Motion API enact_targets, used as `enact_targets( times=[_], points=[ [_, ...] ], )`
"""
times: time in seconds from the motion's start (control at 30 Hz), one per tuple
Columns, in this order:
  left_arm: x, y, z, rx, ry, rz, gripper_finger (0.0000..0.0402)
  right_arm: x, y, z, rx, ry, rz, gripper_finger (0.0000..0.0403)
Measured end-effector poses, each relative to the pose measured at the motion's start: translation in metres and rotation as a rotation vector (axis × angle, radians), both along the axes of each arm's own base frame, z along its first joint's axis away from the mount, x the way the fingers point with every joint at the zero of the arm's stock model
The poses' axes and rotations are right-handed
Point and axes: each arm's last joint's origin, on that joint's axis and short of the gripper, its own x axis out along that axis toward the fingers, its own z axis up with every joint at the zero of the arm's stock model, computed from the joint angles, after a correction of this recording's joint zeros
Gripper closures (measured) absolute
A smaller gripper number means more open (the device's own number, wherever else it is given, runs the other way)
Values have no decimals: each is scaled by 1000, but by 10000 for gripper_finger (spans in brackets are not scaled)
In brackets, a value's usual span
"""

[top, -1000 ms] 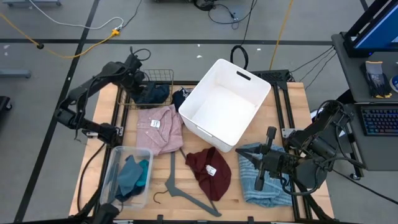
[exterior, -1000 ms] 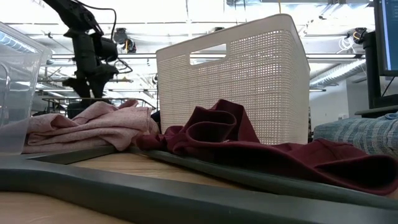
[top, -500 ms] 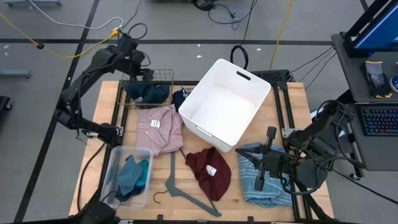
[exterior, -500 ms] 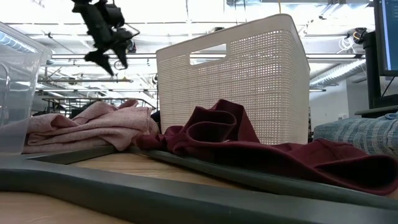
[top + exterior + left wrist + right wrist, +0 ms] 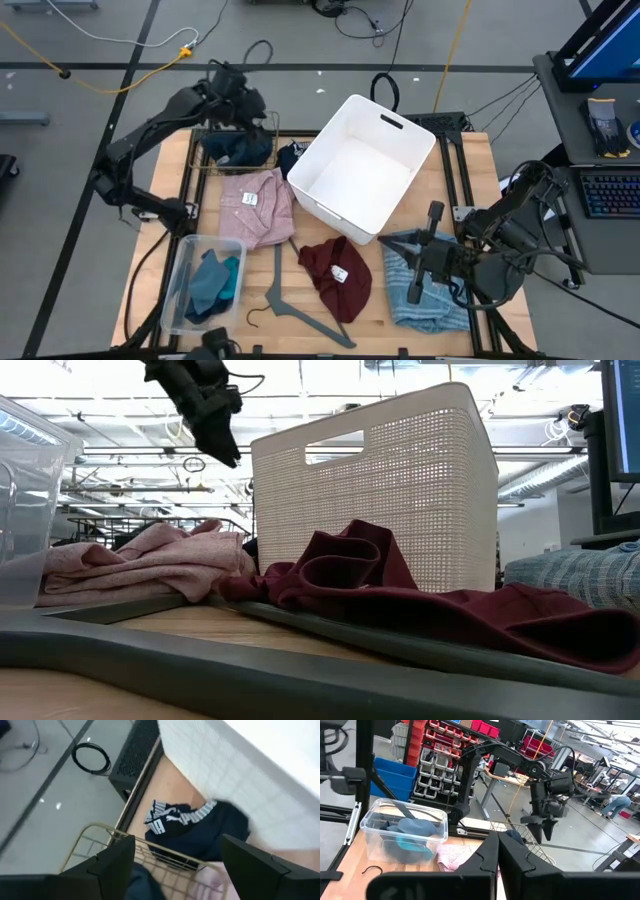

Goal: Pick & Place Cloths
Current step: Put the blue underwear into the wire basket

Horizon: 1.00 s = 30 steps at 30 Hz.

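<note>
The left claw [image 5: 262, 104], fingers spread and empty, has swung from the wire basket [image 5: 262, 123] toward the white bin [image 5: 322, 190].

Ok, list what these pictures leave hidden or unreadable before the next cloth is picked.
- White bin: the low view's lattice wall blocks its inside.
- Navy cloth: the left wrist view is blurred; its printed band is only partly readable.
- Light-blue cloth: the right gripper and arm cover its top in the high view.
- Teal pieces: heaped in the clear box, so their count is unclear.
</note>
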Motion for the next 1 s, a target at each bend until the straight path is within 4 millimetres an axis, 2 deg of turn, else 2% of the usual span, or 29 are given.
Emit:
enact_targets(
  times=[0.4, 0.73, 0.87, 1.0],
  points=[
    [29, 15, -42, 23, 138, -289, 117, 3, -3, 0, 1, 0, -15, 403],
    [59, 4, -64, 100, 206, -538, 117, 2, -5, 0, -8, -10, -64, 403],
    [71, 8, -80, 141, 284, -553, 117, 2, -5, 1, -8, -11, -64, 403],
    [79, 15, -91, 153, 290, -545, 117, 3, -6, 1, -1, -17, -69, 403]
  ],
)
